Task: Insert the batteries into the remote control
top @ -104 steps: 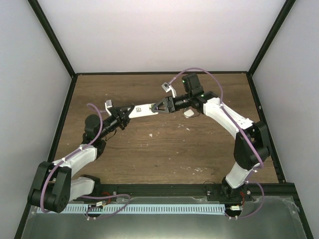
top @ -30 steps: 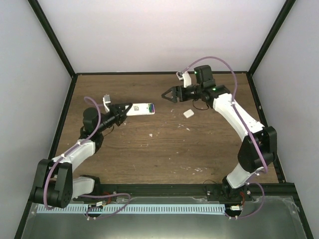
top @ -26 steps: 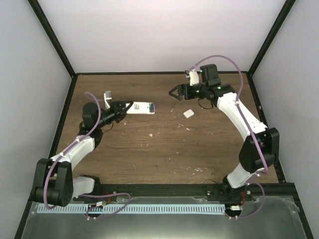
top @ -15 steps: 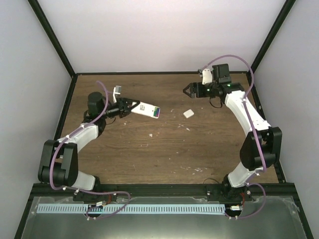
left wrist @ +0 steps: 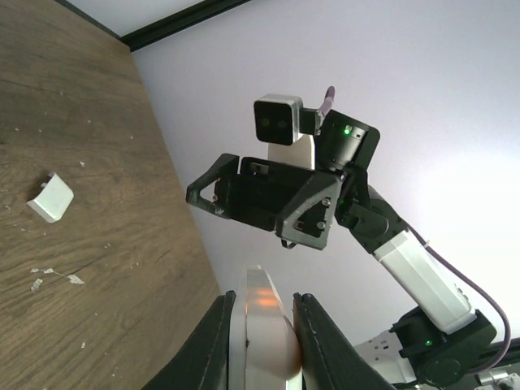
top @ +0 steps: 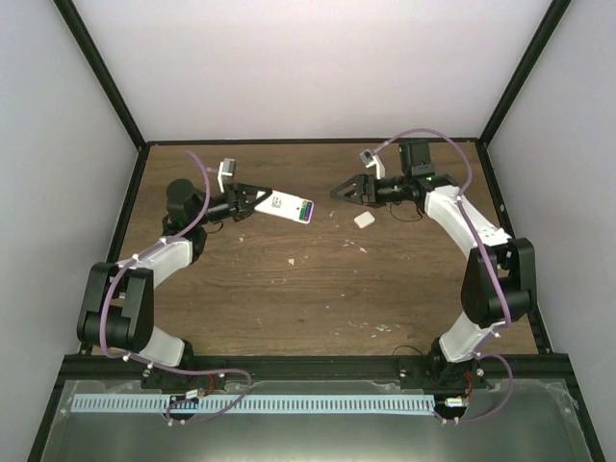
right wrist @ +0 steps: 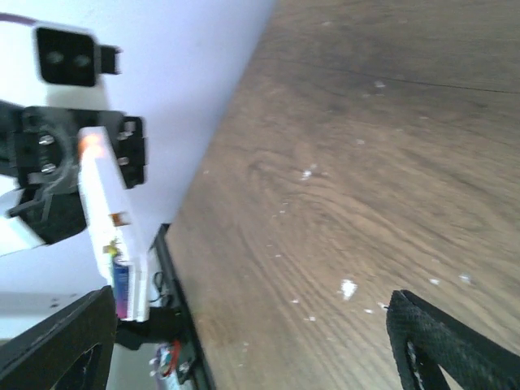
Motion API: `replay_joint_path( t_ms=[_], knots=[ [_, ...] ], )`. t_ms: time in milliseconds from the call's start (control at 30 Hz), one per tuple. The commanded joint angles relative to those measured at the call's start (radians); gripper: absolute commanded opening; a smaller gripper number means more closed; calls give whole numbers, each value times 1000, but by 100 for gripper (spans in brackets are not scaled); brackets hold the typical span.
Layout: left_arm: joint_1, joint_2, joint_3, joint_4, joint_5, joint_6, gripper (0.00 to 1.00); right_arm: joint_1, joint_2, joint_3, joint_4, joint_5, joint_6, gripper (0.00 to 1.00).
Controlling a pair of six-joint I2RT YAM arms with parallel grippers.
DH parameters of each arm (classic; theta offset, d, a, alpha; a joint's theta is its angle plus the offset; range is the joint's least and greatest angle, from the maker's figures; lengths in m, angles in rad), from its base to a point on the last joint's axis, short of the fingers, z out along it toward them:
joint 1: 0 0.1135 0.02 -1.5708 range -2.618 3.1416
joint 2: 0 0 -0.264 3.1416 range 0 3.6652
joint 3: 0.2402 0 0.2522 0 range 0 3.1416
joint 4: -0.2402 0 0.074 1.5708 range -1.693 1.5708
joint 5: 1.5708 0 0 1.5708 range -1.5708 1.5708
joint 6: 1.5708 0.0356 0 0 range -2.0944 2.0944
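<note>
My left gripper (top: 258,199) is shut on one end of the white remote control (top: 287,205) and holds it above the table at the back left. The green and purple batteries (top: 306,211) sit in its free end, which points right. In the left wrist view the remote (left wrist: 262,313) stands edge-on between my fingers. My right gripper (top: 340,192) is open and empty, a short way right of the remote's free end and facing it. The right wrist view shows the remote (right wrist: 104,215) with the purple battery (right wrist: 122,286) at its end.
A small white squarish plastic piece (top: 364,219) lies on the wooden table (top: 318,289) just below my right gripper; it also shows in the left wrist view (left wrist: 50,199). Small white crumbs are scattered mid-table. Black frame rails run along the table's edges.
My right gripper let go of the remote, drew back to the right, then swung left toward it again. My left gripper kept the remote, lifted it and turned its free end toward the front.
</note>
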Motion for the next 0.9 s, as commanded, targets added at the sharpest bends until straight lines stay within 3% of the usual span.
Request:
replay_joint_path(
  t_ms=[0,300,700,867],
  knots=[
    [-10,10,1,99,3,-43,0,44,-14,35,81,-154,52,82],
    [-39,11,1,113,-49,-52,0,119,22,47,165,-193,102,78],
    [-56,23,-5,135,-68,-66,0,154,51,69,161,-236,96,46],
    [-56,29,0,140,-68,-67,0,154,54,74,146,-246,85,38]
  ],
)
